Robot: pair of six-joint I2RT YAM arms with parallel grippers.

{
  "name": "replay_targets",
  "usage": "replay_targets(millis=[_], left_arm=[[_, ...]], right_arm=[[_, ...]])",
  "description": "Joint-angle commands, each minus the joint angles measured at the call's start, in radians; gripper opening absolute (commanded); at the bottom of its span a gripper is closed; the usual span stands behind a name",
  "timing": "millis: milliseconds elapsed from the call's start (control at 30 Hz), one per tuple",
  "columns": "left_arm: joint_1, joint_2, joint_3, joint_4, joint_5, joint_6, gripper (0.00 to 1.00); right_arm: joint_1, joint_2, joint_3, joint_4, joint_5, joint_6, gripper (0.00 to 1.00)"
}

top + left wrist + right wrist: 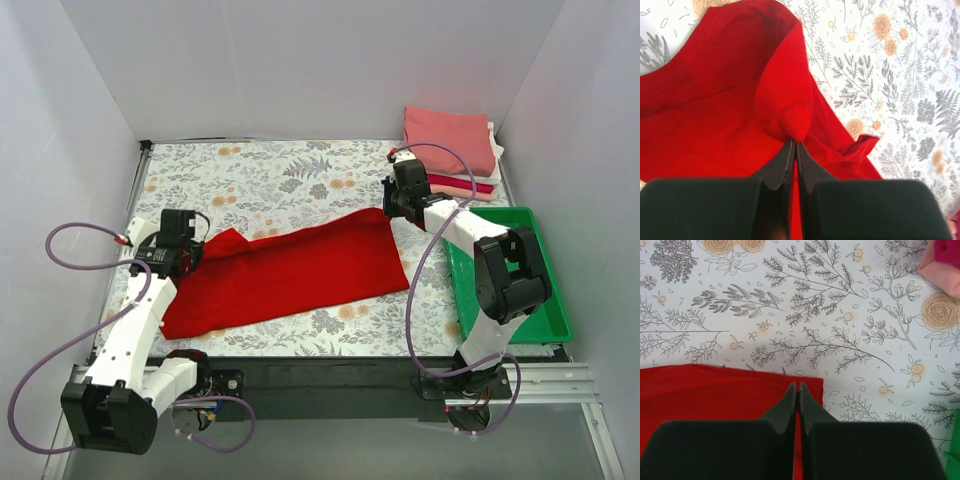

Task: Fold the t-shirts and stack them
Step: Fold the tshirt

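now, red t-shirt [290, 275] spread long and mostly flat on the flowered table cover [280, 175], to the left of the green tray [556, 318], near its left rim but not touching it. slants a little, with the end toward the tray lying farther back than the other end.

right gripper [392, 211] at the shirt corner closest to the tray, on the far side of the cloth. in the right wrist view, right gripper [799, 386] with both fingers pressed together over the edge of the red t-shirt [715, 395], a thin line of red between them, so clamped on the cloth. a bit of the green tray [955, 440] at the lower right edge of that view.

left gripper [193, 260] well apart from the tray, at the shirt end farthest from it. in the left wrist view, left gripper [795, 143] closed tight on a small pinched bump of the red t-shirt [715, 115], with creases and a loose flap around the pinch.

just beyond the far rim of the tray, stack of folded t-shirts [450, 140]: salmon-pink on top, then white, crimson and peach edges below. no gripper on it.
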Motion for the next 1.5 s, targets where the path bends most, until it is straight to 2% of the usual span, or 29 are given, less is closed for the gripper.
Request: replay_targets(millis=[0,133,400,667,700,767,800,833,867,900,933,1000,1033,1133,1200,1233,1267,1367,1467], left_arm=[[-0.006,-0.057,-0.042,-0.073,-0.003,-0.076,0.0],[-0.008,-0.1,-0.05,-0.175,-0.027,-0.131,0.0],[-0.008,-0.218,-0.128,-0.215,0.005,-0.171,0.0],[-0.008,-0.236,-0.139,-0.319,0.049,-0.245,0.01],[-0.008,-0.238,-0.135,-0.327,0.051,-0.254,0.12],[-0.008,-0.255,-0.121,-0.351,0.069,-0.256,0.28],[-0.008,-0.265,-0.115,-0.359,0.081,-0.24,0.3],[-0.008,-0.276,-0.109,-0.37,0.101,-0.234,0.35],[-0.008,-0.325,-0.074,-0.412,0.095,-0.236,0.5],[-0.008,-0.339,-0.073,-0.413,0.092,-0.236,0.5],[-0.008,-0.353,-0.057,-0.413,0.094,-0.233,0.54],[-0.008,-0.379,-0.047,-0.374,0.104,-0.2,0.71],[-0.008,-0.382,-0.055,-0.336,0.109,-0.194,0.74],[-0.008,-0.356,-0.075,-0.267,0.149,-0.157,0.79],[-0.008,-0.327,-0.108,-0.18,0.184,-0.118,0.79],[-0.008,-0.281,-0.121,-0.116,0.228,-0.104,0.8],[-0.008,-0.257,-0.13,-0.085,0.251,-0.099,0.8],[-0.008,-0.133,-0.167,0.031,0.313,-0.059,0.82],[-0.008,-0.019,-0.182,0.1,0.327,-0.045,0.83]], right_arm=[[0.003,-0.06,-0.018,0.031,-0.006,0.006,0.01],[0.003,-0.076,-0.036,0.031,-0.012,0.014,0.01],[0.003,-0.112,-0.073,0.029,-0.006,0.011,0.01],[0.003,-0.129,-0.16,0.022,-0.021,0.017,0.03],[0.003,-0.132,-0.168,0.019,-0.02,0.021,0.05],[0.001,-0.142,-0.186,0.008,0.002,0.033,0.07],[0.003,-0.158,-0.193,0.0,0.02,0.041,0.07],[0.001,-0.169,-0.199,-0.026,0.079,0.055,0.15],[0.001,-0.23,-0.206,-0.074,0.168,0.094,0.57],[0.003,-0.231,-0.209,-0.075,0.183,0.092,0.57],[0.003,-0.264,-0.211,-0.083,0.19,0.089,0.62],[0.001,-0.295,-0.217,-0.09,0.189,0.083,0.75],[0.001,-0.322,-0.22,-0.092,0.175,0.081,0.83],[0.001,-0.359,-0.226,-0.09,0.086,0.063,0.91],[0.001,-0.364,-0.226,-0.072,-0.056,0.05,0.98],[0.004,-0.359,-0.228,-0.058,-0.116,0.04,0.98],[0.004,-0.352,-0.232,-0.04,-0.255,0.034,0.98],[0.038,-0.292,-0.213,0.026,-0.42,0.012,0.98],[0.068,-0.185,-0.165,0.029,-0.451,0.001,0.98]])
